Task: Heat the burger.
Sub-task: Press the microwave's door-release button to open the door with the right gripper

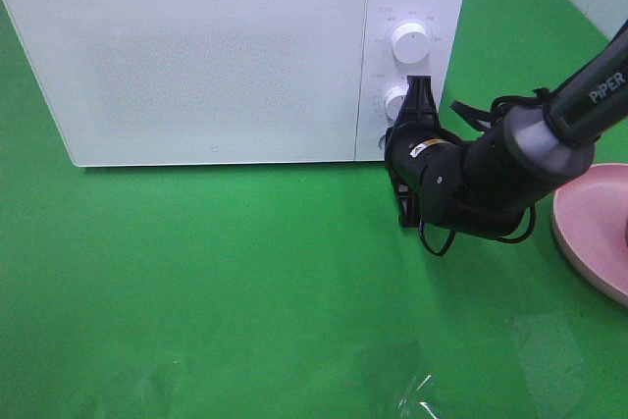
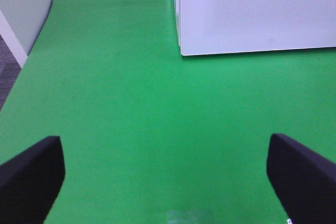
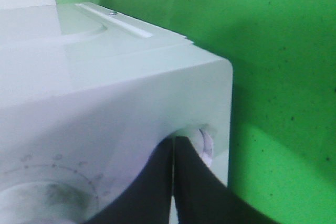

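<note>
Over the green-covered table point(image 1: 245, 301), the left claw point(image 2: 167, 174) hung released, its black fingers wide apart. Farther on, a round pink plate point(image 1: 594, 228) lay at the right edge. The right claw point(image 3: 174, 145) was clenched on nothing, its tips at a small button point(image 3: 206, 142) low on the white box-shaped microwave oven point(image 1: 196, 56), whose door was closed. The burger was out of sight in every view.

The microwave point(image 1: 206, 56) stands at the back of the counter point(image 1: 245, 282), knobs point(image 1: 408, 41) stacked on its right-end panel. The right fingers point(image 3: 191, 182) sit before that panel, tips just beside a small button point(image 3: 206, 142) below the lower knob point(image 1: 395, 102). The plate point(image 1: 594, 233) lies on the counter far right, apart from the microwave; the left fingers point(image 2: 31, 171) hang over the counter before its front left corner.
</note>
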Robot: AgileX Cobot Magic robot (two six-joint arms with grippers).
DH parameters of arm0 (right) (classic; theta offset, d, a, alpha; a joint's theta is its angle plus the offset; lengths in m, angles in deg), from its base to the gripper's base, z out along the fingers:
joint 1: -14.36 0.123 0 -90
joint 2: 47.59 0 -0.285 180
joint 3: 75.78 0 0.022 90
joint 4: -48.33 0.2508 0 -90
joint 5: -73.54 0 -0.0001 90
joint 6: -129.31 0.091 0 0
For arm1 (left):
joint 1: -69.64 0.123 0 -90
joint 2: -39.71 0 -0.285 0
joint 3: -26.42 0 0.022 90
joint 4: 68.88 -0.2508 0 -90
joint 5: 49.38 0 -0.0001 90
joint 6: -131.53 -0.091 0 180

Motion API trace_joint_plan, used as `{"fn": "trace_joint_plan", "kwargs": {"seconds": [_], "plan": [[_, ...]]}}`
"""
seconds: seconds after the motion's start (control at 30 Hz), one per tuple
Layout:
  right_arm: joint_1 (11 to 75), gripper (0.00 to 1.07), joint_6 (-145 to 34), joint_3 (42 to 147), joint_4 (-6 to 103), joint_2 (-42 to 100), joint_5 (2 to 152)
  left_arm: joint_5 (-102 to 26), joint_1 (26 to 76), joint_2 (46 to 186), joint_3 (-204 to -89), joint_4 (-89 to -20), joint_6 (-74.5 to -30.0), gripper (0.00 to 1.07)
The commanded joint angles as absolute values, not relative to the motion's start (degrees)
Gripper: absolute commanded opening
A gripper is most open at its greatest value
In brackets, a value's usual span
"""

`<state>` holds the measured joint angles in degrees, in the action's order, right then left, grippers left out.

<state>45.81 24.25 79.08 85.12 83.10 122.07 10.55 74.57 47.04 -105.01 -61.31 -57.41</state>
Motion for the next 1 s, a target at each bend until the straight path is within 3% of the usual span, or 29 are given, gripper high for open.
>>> {"fn": "trace_joint_plan", "kwargs": {"seconds": [0.03,0.53,1.0], "plan": [[44.2,0.00,24.1,84.0,84.8,82.5,142.2,10.0,74.4,45.9,-104.8,-60.8,-57.1,1.03],[44.0,0.00,24.1,88.5,82.9,85.6,150.9,10.0,74.4,45.9,-104.8,-60.8,-57.1,1.03],[44.8,0.00,23.3,87.7,84.4,84.5,135.8,10.0,74.4,45.9,-104.8,-60.8,-57.1,1.03]]}}
